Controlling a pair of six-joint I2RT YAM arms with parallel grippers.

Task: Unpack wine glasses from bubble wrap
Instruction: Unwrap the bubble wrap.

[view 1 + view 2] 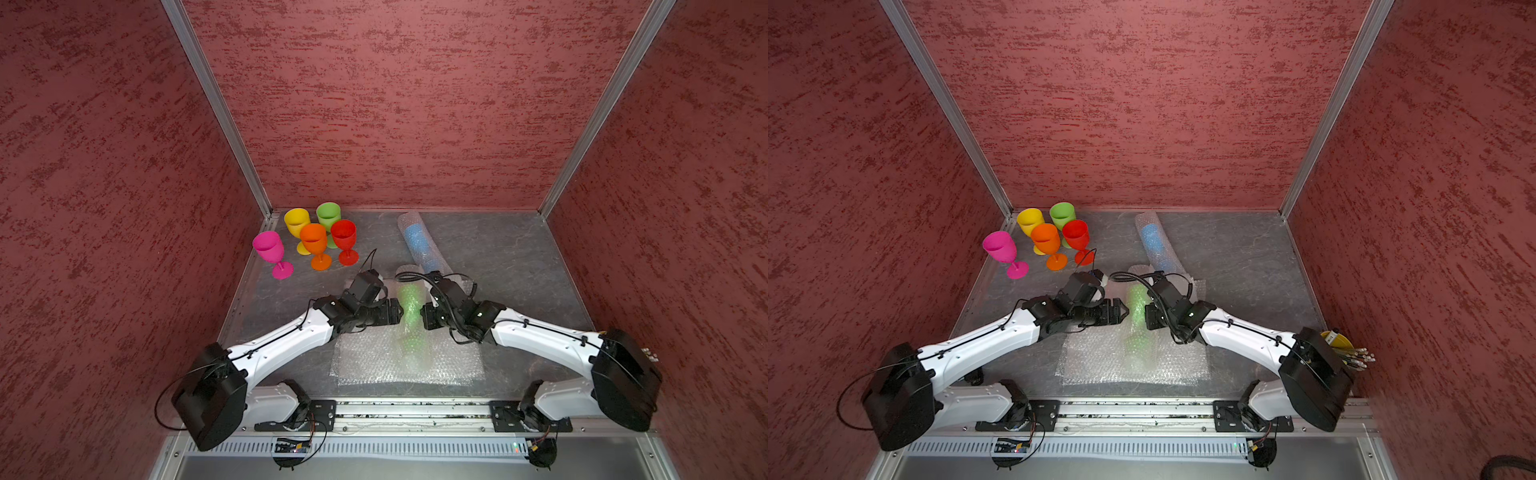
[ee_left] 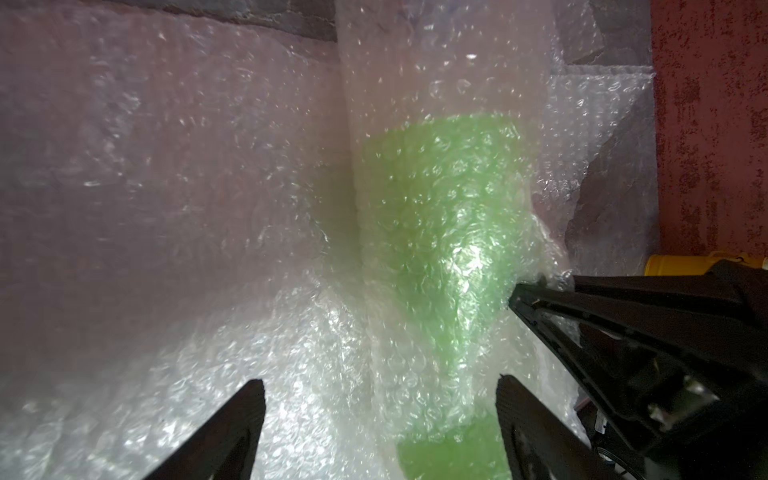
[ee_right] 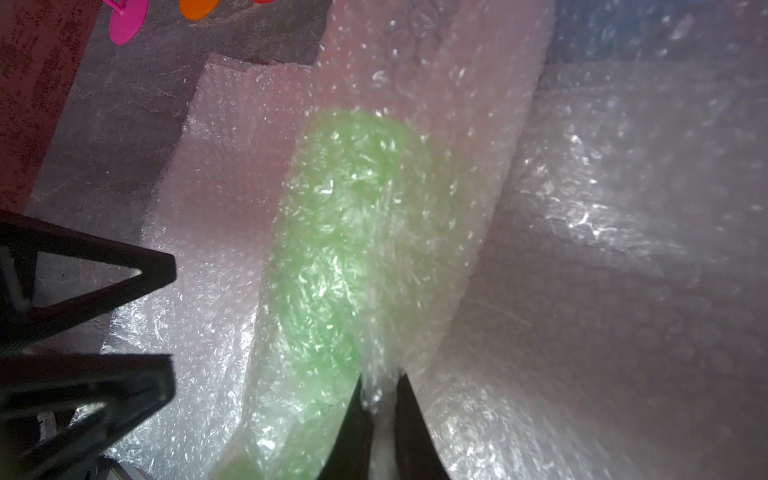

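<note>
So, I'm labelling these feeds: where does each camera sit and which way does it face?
Top views: high over the robot, looking down and forward at the back wall; left arm and right arm show.
Left wrist: behind the open left pincer, facing the wrapped green goblet; its own two fingers show.
Right wrist: behind the right pincer, shut on bubble wrap, facing that goblet from the opposite side.
Shared: each wrist view also shows the opposite pincer.

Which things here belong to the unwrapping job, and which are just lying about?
Job: wrapped green goblet; wrapped blue goblet; flat bubble wrap sheets; pink goblet; yellow goblet; green goblet; orange goblet; red goblet, all unwrapped.
Lying about: yellow bucket of pencils.
</note>
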